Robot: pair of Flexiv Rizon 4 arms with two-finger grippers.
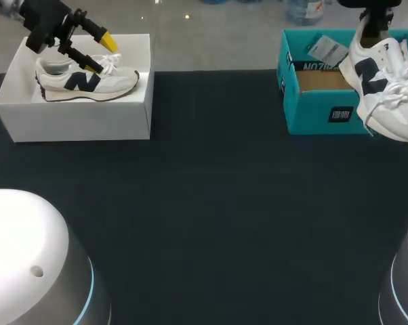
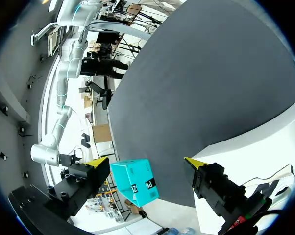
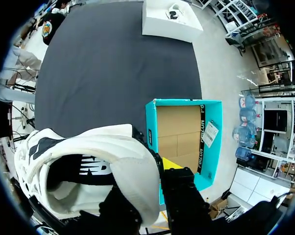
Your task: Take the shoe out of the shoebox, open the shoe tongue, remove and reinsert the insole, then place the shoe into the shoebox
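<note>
My right gripper point(image 1: 375, 28) is shut on the heel collar of a white shoe point(image 1: 383, 84) with a dark logo, holding it up over the right end of the open teal shoebox point(image 1: 319, 108). In the right wrist view the shoe point(image 3: 98, 156) hangs from the right gripper point(image 3: 155, 169), and the shoebox point(image 3: 179, 132) lies below with its cardboard floor bare. A second white shoe point(image 1: 85, 80) lies in a white box point(image 1: 75, 118) at the far left. My left gripper point(image 1: 100, 54) hovers open just above that shoe's laces.
Dark table cloth point(image 1: 204, 203) stretches between the two boxes. A paper tag point(image 1: 326, 49) lies at the shoebox's back edge. In the left wrist view the left gripper point(image 2: 145, 162) frames the distant shoebox point(image 2: 135, 181), with the white box point(image 2: 265, 142) close under it.
</note>
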